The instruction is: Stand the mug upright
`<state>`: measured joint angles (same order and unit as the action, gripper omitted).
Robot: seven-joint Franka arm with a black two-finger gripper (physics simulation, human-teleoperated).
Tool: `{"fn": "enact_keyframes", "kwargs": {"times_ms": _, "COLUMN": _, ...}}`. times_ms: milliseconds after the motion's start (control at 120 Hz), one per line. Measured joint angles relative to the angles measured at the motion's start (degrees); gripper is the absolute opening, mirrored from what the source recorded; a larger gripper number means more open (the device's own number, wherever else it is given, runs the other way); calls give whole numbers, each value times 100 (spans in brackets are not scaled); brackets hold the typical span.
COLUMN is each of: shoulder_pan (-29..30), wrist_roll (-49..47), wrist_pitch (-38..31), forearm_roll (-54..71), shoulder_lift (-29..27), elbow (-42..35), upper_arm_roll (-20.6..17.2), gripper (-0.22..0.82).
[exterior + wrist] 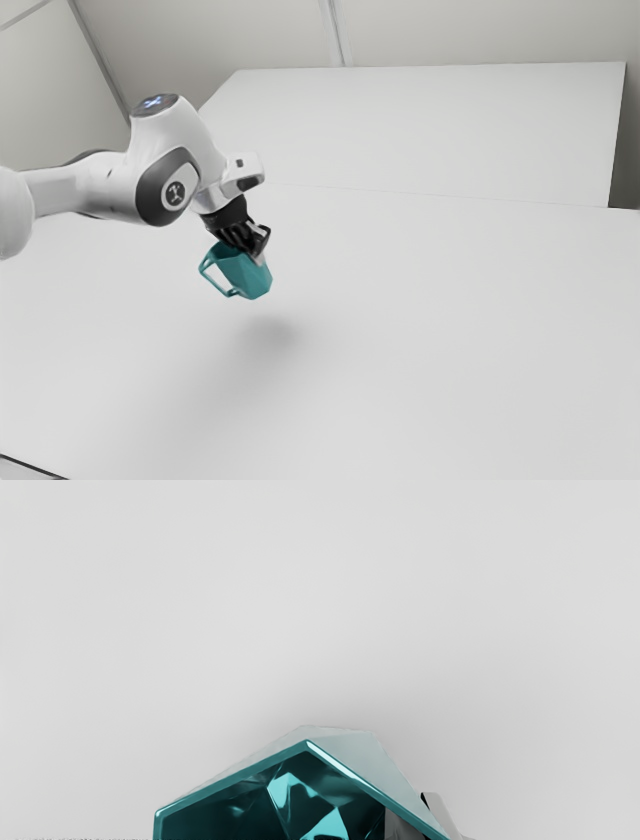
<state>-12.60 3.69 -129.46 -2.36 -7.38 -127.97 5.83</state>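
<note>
Just below the claw (255, 256), and in its grasp, hangs the teal mug (245, 274), clear of the table. Its mouth, with the angular rim (230, 778), is turned up toward the claw, while its base (257, 295) points downward and toward the exterior view's right, so the mug leans rather than standing true. The handle (214, 282) sticks out below the claw, on the exterior view's left.

The claw is clenched on the mug's wall: in the wrist view one finger (396, 826) reaches inside the mouth and the other finger (441, 815) lies against the outside.

As for progress, the mug is gripped and off the table with its mouth more up than down, which I judge to be a good part of the work. It is not set upright as it hangs. What is left, it seems, is to take out the lean, bring the base down flat and let go. Lowered at this slant, it would likely meet the table on an edge of its base and might tip.

Beneath the claw and the mug, a soft shadow (270, 335) falls on the pale table (430, 330). Behind the claw, the white arm (90, 190) comes in from the exterior view's left.
</note>
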Motion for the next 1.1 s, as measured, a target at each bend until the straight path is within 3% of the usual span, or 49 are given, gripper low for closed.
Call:
{"fn": "enact_keyframes", "kwargs": {"times_ms": 483, "shoulder_pan": -182, "wrist_roll": -1248, "wrist_pitch": 119, "forearm_roll": 564, "shoulder_lift": 789, "elbow": 265, "upper_arm_roll": 40, "gripper": -18}}
{"fn": "enact_keyframes", "kwargs": {"times_ms": 1100, "shoulder_pan": -175, "wrist_roll": -1910, "wrist_pitch": -124, "forearm_roll": 587, "shoulder_lift": 1165, "elbow": 272, "upper_arm_roll": 97, "gripper": -18}}
